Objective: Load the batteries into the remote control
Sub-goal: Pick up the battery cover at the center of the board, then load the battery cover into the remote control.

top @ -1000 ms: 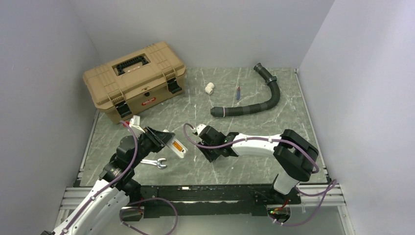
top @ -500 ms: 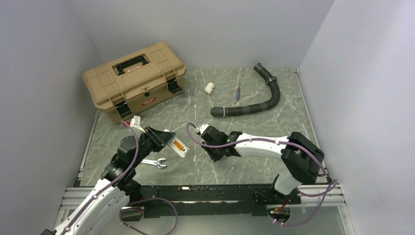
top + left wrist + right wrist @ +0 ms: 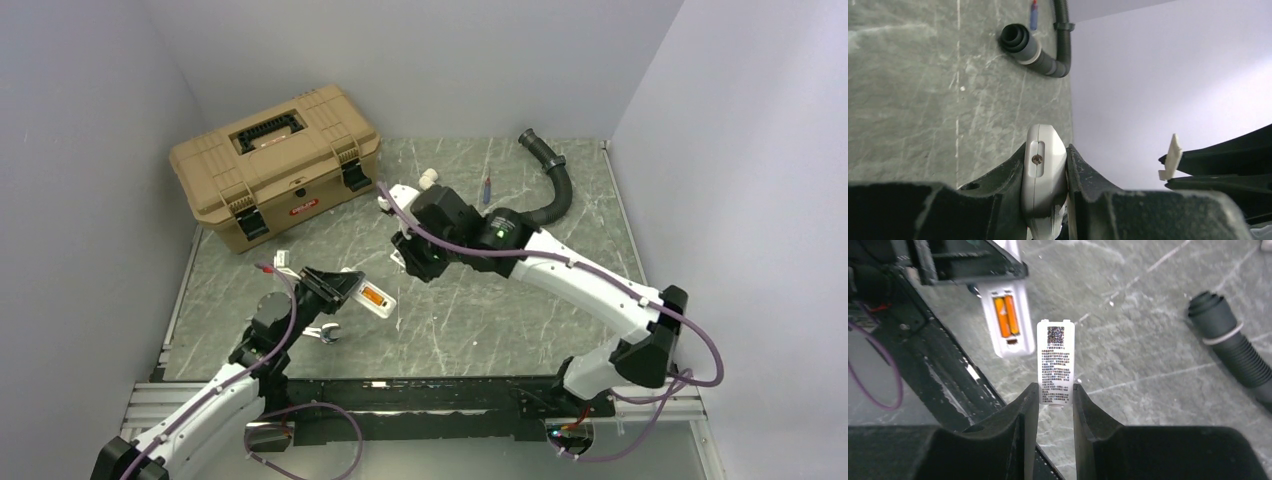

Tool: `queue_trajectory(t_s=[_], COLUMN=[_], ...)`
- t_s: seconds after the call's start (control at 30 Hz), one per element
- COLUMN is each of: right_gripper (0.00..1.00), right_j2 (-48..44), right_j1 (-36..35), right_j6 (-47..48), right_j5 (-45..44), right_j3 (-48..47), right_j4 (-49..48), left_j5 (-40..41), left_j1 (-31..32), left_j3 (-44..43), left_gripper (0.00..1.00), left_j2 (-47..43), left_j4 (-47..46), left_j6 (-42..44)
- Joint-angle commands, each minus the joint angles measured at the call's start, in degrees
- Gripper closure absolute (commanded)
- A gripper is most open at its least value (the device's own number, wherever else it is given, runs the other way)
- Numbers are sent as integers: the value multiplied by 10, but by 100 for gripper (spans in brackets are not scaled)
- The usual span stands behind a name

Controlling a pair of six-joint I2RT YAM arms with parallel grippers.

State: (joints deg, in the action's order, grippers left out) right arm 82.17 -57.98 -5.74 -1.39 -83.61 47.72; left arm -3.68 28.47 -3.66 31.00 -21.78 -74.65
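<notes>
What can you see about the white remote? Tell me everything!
The remote control is a slim white plastic bar with rounded ends. Its back faces up, and two orange batteries lie side by side in the open recess. The left gripper pinches one end, holding it tilted, seemingly off the table. Its cover is off, held apart in the right gripper. Nothing else touches it.
</notes>
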Motion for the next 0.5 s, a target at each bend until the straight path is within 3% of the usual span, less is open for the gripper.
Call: queue_trajectory(t_s=[0.0, 0.2, 0.47], right_gripper=[100, 100, 100], right_j2=[75, 149, 220], right_j1=[-6, -22, -41], right_j6=[40, 53, 53], right_j5=[54, 55, 21], right_j3=[-125, -231, -288], right_j4=[140, 201, 221], left_j5=[28, 35, 55], left_j1=[-3, -3, -3], left_j3=[5, 24, 17], left_gripper=[100, 100, 100], left_j2=[-6, -7, -18], left_j4=[-119, -148, -117], left_j6=[-39, -61, -61])
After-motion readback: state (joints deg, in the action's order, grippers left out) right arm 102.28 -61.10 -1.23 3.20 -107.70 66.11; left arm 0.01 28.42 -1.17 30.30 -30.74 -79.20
